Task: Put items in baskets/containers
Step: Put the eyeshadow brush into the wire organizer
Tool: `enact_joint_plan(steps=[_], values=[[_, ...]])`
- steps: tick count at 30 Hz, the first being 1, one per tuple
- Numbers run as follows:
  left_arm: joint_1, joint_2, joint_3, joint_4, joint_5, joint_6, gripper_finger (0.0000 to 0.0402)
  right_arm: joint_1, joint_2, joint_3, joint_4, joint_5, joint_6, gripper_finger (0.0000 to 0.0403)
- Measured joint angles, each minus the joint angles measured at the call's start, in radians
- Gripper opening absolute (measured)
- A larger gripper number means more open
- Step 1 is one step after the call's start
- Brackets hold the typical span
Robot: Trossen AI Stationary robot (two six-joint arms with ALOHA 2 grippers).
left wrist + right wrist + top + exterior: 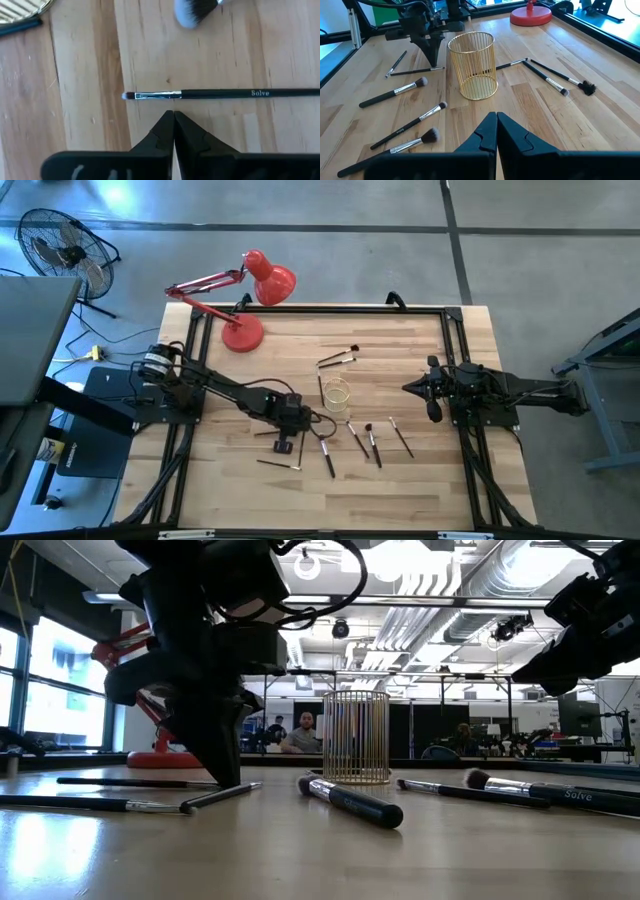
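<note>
Left gripper point(173, 116), jaws pressed together on a thin brush, sits just beside another thin "Solve" brush point(225, 93) lying flat on the counter point(420, 480), centre-left of the high view. The gold wire cup point(472, 65) stands near, upright, apparently empty. To grasp well, jaws spread, straddle the handle mid-length, then close. Right gripper point(496, 120), jaws pressed together, waits at centre-right.

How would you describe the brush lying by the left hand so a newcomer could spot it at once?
Start at the gold wire cup on the wooden table; the left hand points down beside it, shut. The brush lying just off its tips has a thin black handle and a tiny tip, unlike the fluffy-headed neighbours.
</note>
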Motion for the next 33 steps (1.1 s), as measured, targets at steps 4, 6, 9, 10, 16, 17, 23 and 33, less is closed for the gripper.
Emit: enact_joint_plan(steps=[4,6,9,10,16,17,23,33], values=[[0.001,-0.038,-0.007,-0.024,-0.015,-0.021,0.0001,0.000,0.000,0.000,0.000,0.000,0.000,0.0001],[0.001,-0.091,-0.007,-0.034,-0.052,-0.026,0.0001,0.000,0.000,0.000,0.000,0.000,0.000,0.0000],[0.001,-0.164,-0.006,-0.031,-0.100,-0.031,0.0000,0.000,0.000,0.000,0.000,0.000,0.000,0.0000],[0.001,-0.188,-0.013,-0.037,-0.114,-0.030,0.0000,0.000,0.000,0.000,0.000,0.000,0.000,0.0000],[0.003,-0.374,-0.100,0.114,-0.227,-0.035,0.0000,0.000,-0.001,0.000,0.000,0.000,0.000,0.0001],[0.004,-0.405,-0.125,0.184,-0.239,-0.039,0.0000,0.000,0.000,0.000,0.003,0.000,0.000,0.0001],[0.012,-0.538,-0.289,0.606,-0.298,-0.001,0.0000,0.000,0.009,0.000,0.002,-0.003,0.000,0.0000],[0.157,-0.473,-0.392,1.198,-0.122,0.030,0.0000,0.000,0.019,0.000,0.000,-0.009,0.000,0.0001]])
